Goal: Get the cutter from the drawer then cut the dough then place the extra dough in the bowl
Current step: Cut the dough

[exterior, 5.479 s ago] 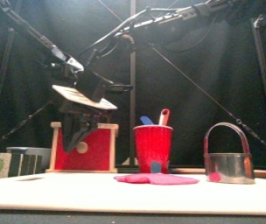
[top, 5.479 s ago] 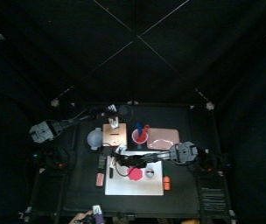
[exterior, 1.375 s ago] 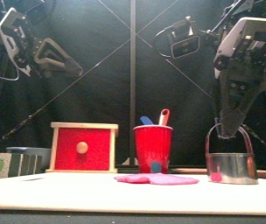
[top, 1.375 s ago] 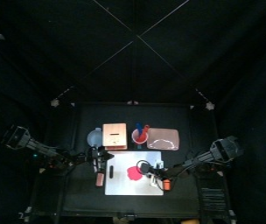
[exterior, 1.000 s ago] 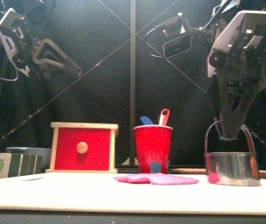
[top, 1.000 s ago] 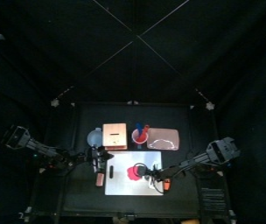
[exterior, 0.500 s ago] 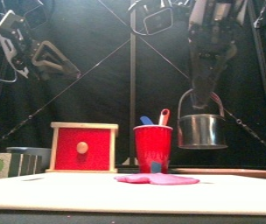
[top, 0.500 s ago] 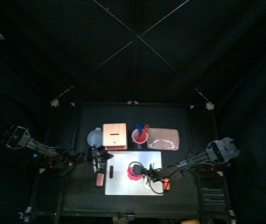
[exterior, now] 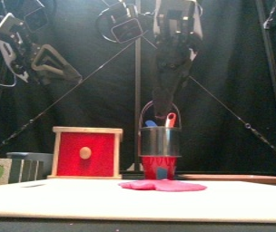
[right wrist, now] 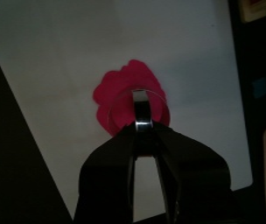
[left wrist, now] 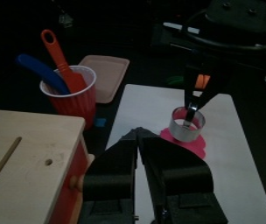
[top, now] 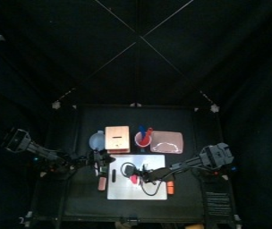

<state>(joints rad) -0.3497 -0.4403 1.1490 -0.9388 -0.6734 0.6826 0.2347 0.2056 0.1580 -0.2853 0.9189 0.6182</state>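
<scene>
My right gripper [exterior: 165, 98] is shut on the wire handle of the round metal cutter [exterior: 160, 142]. The cutter hangs upright just above the pink dough [exterior: 162, 185], which lies flat on the white cutting board [top: 124, 186]. In the right wrist view the jaws [right wrist: 143, 128] pinch the handle directly over the dough [right wrist: 122, 92]. The left wrist view shows the cutter [left wrist: 188, 124] over the dough [left wrist: 199, 143]. My left gripper [left wrist: 142, 140] rests shut and holds nothing, beside the board's left edge near the wooden box [left wrist: 24, 157].
Behind the board stand the wooden box with its red drawer front [exterior: 86, 152], the red cup with two toy knives [top: 142, 136] and the pink tray [top: 166, 140]. The blue-grey bowl [top: 97, 141] sits left of the box.
My right gripper lifted the cutter off the board's right side and carried it left, still moving above the dough. The left arm has stayed still for the last second.
</scene>
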